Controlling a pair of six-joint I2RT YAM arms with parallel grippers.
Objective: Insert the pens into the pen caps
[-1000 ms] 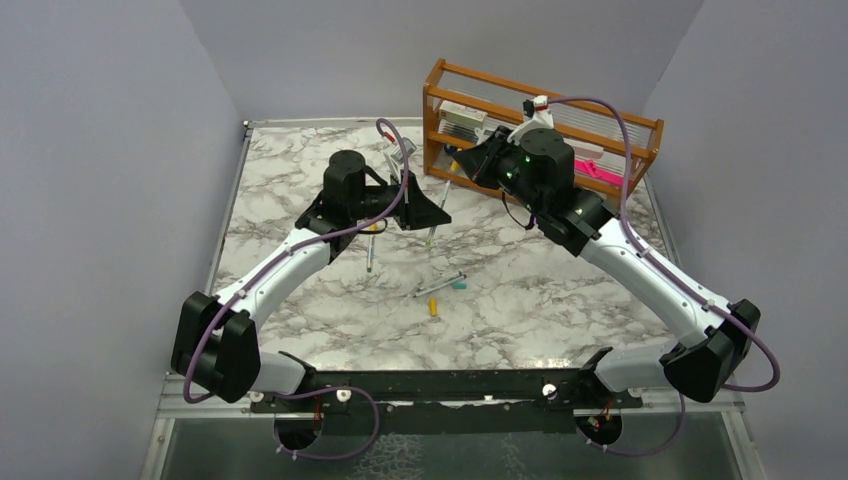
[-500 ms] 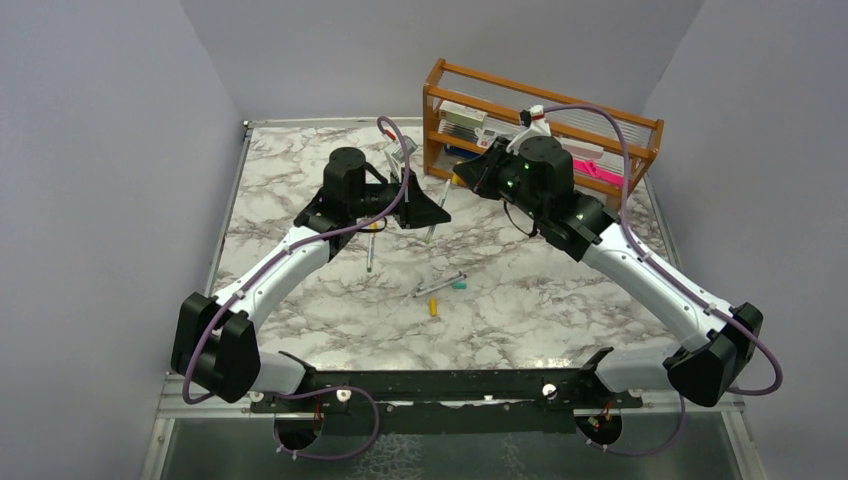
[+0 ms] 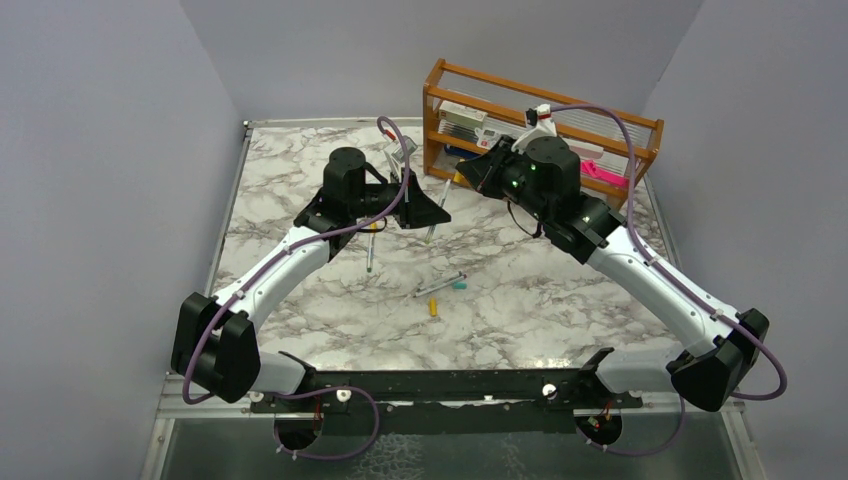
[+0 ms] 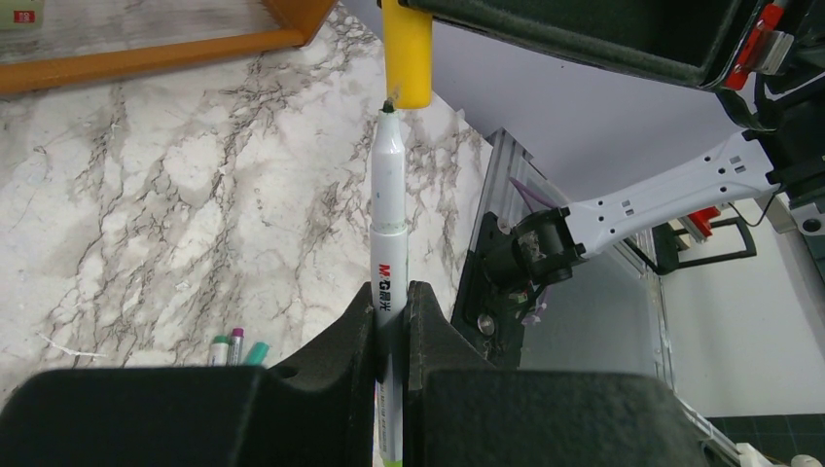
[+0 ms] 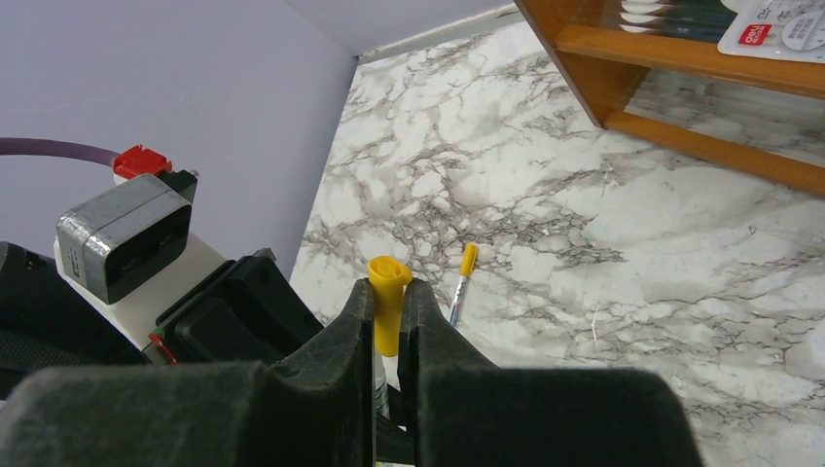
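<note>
Left end effector (image 4: 390, 292) pinches a pen (image 4: 389, 185), its dark tip at the mouth of the yellow cap (image 5: 388, 277) pinched in the right end effector (image 5: 387, 297); insertion judged not yet made. On the tabletop (image 3: 560, 300), one capped pen (image 3: 370, 252) looks finished, while two bare pens (image 3: 440, 286), teal cap (image 3: 460, 286) and loose yellow cap (image 3: 433, 306) remain. Tabletop is grey-veined white marble, enclosed by pale grey walls (image 3: 110, 150), with a wooden rack (image 3: 428, 125) at the rear.
</note>
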